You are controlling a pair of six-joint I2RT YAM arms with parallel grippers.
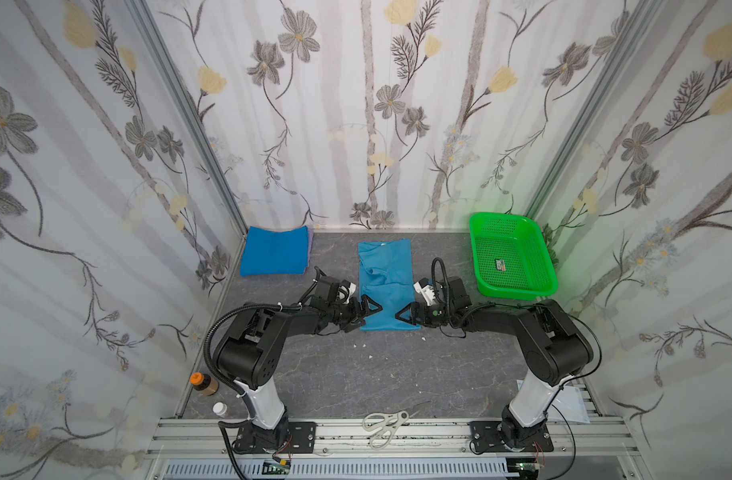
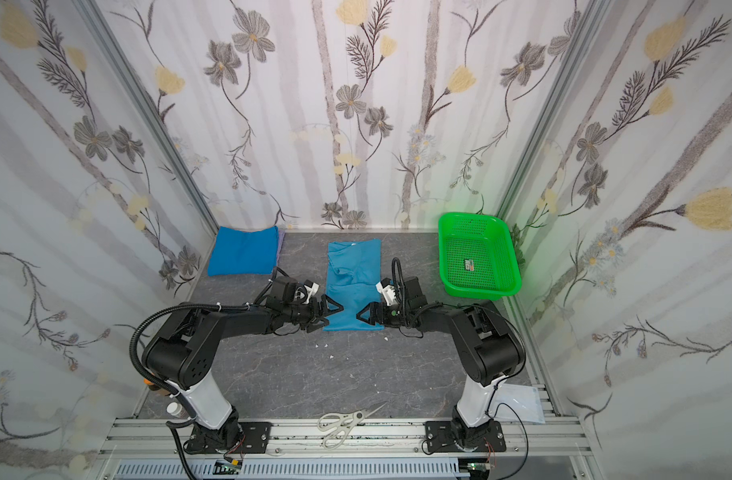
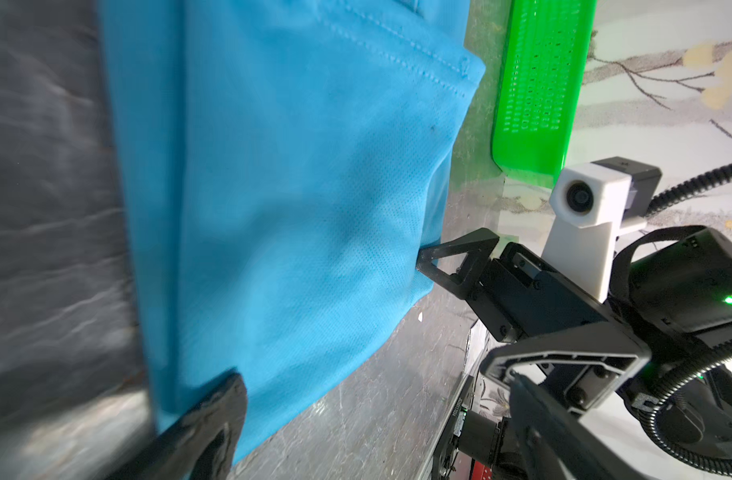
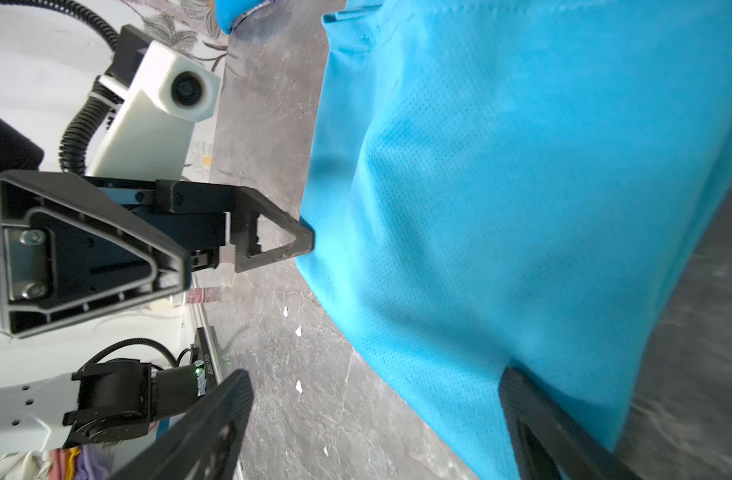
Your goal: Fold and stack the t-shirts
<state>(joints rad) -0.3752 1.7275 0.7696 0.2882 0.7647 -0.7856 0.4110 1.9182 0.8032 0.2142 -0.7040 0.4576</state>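
Beside sky-blue t-shirt [image 1: 385, 270], green basket [image 1: 510, 293], folded blue stack [image 1: 273, 251], lilac edge [image 1: 311, 241] perhaps

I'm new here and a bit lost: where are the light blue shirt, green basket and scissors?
light blue shirt [image 1: 384, 274]: in a top view, middle of the cloth.
green basket [image 1: 518, 293]: in a top view, near rim.
scissors [image 1: 397, 417]: in a top view, by the pivot.

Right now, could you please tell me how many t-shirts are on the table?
3. A light blue t-shirt lies in the middle; a royal blue t-shirt sits folded in the far left corner, with a lilac t-shirt peeking out beneath. More may be hidden underneath.
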